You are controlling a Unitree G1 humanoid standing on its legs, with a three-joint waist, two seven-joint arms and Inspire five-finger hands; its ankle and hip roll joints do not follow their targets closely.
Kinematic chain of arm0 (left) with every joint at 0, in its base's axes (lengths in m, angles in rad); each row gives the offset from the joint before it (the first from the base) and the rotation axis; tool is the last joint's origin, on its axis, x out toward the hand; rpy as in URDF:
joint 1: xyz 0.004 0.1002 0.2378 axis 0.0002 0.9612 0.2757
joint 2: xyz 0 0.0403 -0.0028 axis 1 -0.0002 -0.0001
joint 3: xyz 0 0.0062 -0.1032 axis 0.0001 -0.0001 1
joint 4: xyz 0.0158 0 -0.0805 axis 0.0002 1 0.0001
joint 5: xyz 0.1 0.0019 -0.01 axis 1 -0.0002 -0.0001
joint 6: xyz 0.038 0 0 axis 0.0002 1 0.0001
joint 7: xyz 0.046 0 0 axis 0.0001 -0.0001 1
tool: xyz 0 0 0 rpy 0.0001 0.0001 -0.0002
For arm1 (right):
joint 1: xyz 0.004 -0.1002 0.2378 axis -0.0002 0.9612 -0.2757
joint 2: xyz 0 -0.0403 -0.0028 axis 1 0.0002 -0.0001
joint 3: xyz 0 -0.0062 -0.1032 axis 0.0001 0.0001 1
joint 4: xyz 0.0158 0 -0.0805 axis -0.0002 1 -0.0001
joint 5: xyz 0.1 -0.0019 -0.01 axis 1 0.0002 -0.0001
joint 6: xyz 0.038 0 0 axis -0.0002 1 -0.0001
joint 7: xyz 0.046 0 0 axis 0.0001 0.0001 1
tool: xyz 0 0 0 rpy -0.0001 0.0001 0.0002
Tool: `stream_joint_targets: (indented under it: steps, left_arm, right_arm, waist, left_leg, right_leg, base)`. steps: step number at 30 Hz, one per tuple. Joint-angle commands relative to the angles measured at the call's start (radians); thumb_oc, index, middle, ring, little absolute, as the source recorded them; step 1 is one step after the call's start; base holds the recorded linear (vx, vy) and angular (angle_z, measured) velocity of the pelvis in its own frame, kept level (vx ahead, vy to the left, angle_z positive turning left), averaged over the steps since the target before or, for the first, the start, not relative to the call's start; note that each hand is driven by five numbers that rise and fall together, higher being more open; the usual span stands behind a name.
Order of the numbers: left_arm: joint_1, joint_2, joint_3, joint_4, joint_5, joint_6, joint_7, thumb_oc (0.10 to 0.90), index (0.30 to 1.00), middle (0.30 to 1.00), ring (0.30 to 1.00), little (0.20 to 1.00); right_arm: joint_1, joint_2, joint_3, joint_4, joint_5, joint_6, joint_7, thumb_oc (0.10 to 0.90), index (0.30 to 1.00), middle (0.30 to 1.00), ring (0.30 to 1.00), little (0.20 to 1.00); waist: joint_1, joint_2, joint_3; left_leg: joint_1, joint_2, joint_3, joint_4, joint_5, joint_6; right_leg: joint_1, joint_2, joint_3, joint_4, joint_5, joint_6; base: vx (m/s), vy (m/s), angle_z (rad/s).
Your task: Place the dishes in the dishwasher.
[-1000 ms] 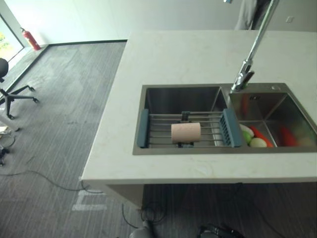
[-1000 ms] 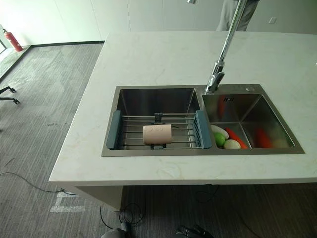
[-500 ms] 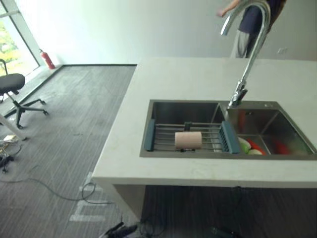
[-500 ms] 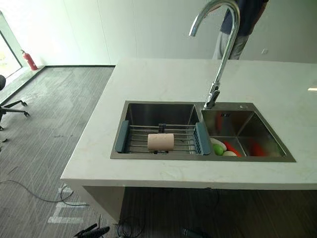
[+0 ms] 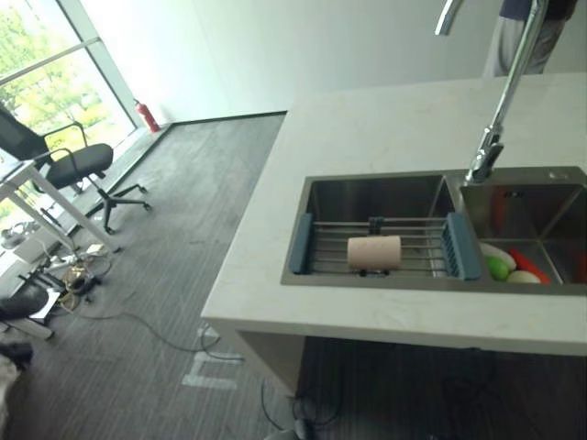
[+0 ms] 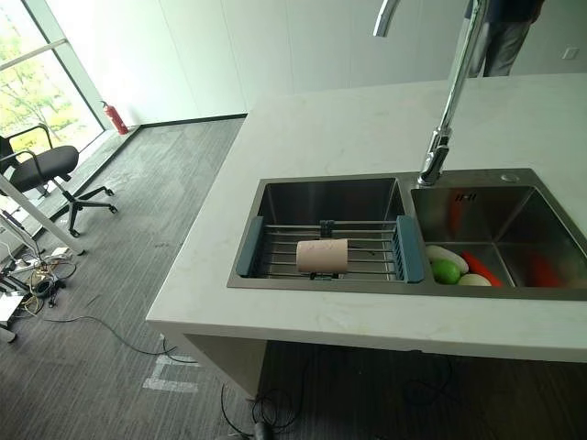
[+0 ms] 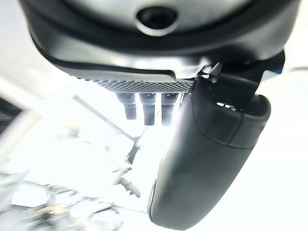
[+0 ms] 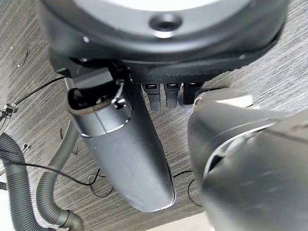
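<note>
From the left eye view, a pale stone counter (image 5: pixel 385 128) juts into the room with a double-basin stainless steel sink (image 5: pixel 431 188) set into it. Across the left basin sits one wire drying rack with blue-grey plastic ends (image 5: pixel 316 247), and on its bars one beige cylindrical cup (image 5: pixel 374 251) lies on its side, near the middle of the rack. A tall chrome tap (image 5: pixel 500 101) rises from the divider between the basins. In the right basin lie vegetables: a green one (image 5: pixel 498 269), two pale ones and an orange-red one beside them. One black office chair (image 5: pixel 69 165) stands on the grey carpet well to the left, by a window, with a red fire extinguisher (image 5: pixel 146 116) against the far wall.

The right eye view shows the same: cup (image 6: pixel 322 257) on the rack, and a person's legs (image 6: pixel 500 41) standing behind the counter, beyond the tap.

In the left wrist view, the left hand (image 7: pixel 211 159) hangs against a washed-out bright background, its thumb straight and its fingers (image 7: pixel 149 109) short stubs pointing away, nothing between them.

In the right wrist view, the right hand (image 8: pixel 125 149) is over grey carpet, thumb extended, fingers relaxed, holding nothing. A grey corrugated hose (image 8: pixel 29 192) curls on the floor nearby.
</note>
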Motion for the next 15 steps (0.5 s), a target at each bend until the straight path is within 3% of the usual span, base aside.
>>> stream_joint_targets:
  steps: [1, 6, 7, 15]
  left_arm:
    - [-0.131, 0.063, 0.043, -0.064, -0.012, -0.111, -0.001, 0.800, 0.900, 0.900, 0.900, 0.900]
    - [-0.209, 0.031, 0.000, -0.264, -0.109, -0.178, -0.082, 0.800, 0.900, 0.900, 0.900, 0.900]
    - [-0.272, -0.009, -0.044, -0.365, -0.196, -0.181, -0.182, 0.800, 0.900, 0.900, 0.900, 0.900]
    - [-0.496, -0.045, -0.270, -0.481, -0.253, -0.075, -0.401, 0.800, 0.900, 0.900, 0.900, 0.900]
  right_arm:
    - [-0.041, 0.037, -0.015, -0.040, 0.054, -0.021, -0.007, 0.800, 0.900, 0.900, 0.900, 0.900]
    - [-0.031, 0.046, -0.016, -0.023, 0.038, -0.024, 0.008, 0.800, 0.900, 0.900, 0.900, 0.900]
    - [-0.024, 0.056, -0.013, -0.013, 0.032, -0.034, 0.014, 0.800, 0.900, 0.900, 0.900, 0.900]
    - [-0.024, 0.059, -0.015, 0.010, 0.005, -0.024, 0.022, 0.800, 0.900, 0.900, 0.900, 0.900]
  waist:
    - [-0.029, -0.026, 0.022]
    - [-0.039, -0.031, 0.019]
    - [-0.053, -0.035, 0.016]
    - [-0.105, -0.042, 0.017]
  left_leg:
    - [0.007, 0.037, 0.021, 0.183, -0.194, 0.004]
    - [0.012, 0.037, 0.028, 0.183, -0.200, 0.002]
    - [0.016, 0.038, 0.036, 0.183, -0.203, 0.002]
    - [0.021, 0.043, 0.075, 0.183, -0.203, 0.001]
  right_leg:
    - [0.014, -0.018, -0.019, 0.008, -0.059, 0.077]
    - [0.011, -0.015, -0.012, 0.008, -0.059, 0.077]
    - [0.008, -0.012, -0.007, 0.008, -0.057, 0.079]
    - [-0.024, -0.003, 0.029, 0.008, -0.038, 0.091]
  base:
    - [0.03, -0.053, -0.01]
    - [0.03, -0.045, -0.06]
    - [0.06, -0.069, -0.26]
    - [0.03, -0.048, -0.21]
